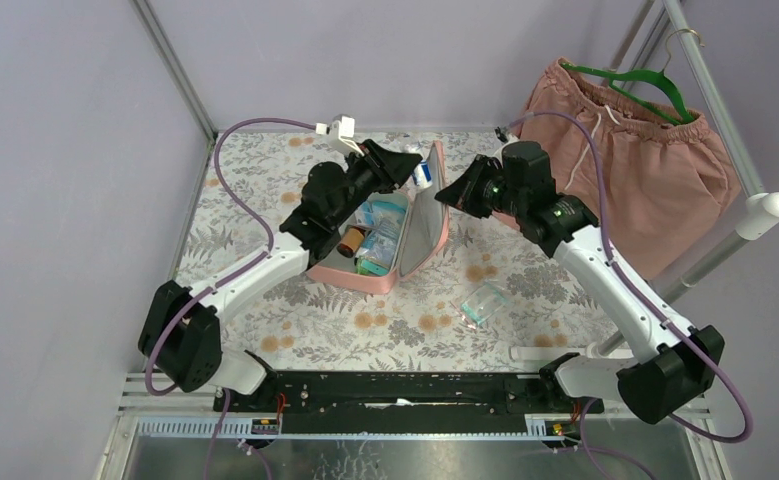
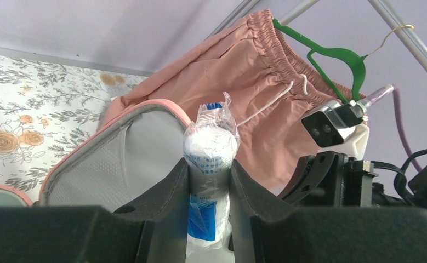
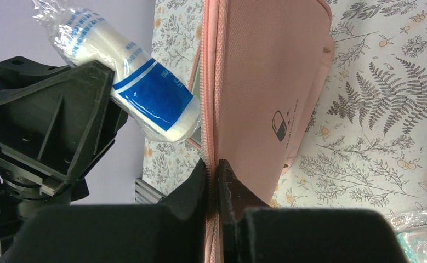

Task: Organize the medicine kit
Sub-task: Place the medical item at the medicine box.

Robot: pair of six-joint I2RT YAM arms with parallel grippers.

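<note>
We're high above the case [image 1: 422, 228] looking down; close in, left wrist faces its lid's [image 2: 129, 159] lining, right wrist the outside.

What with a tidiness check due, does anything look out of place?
A clear packet lies alone on the table, outside the open medicine kit. The wrapped white roll is also unpacked, held in the left gripper; the right gripper pinches the kit's lid edge.

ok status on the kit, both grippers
Left gripper shut on a wrapped bandage roll, by the open medicine kit. Right gripper shut on the zip edge of the lid, lid upright. Clear packet loose on the table, not in the way.
</note>
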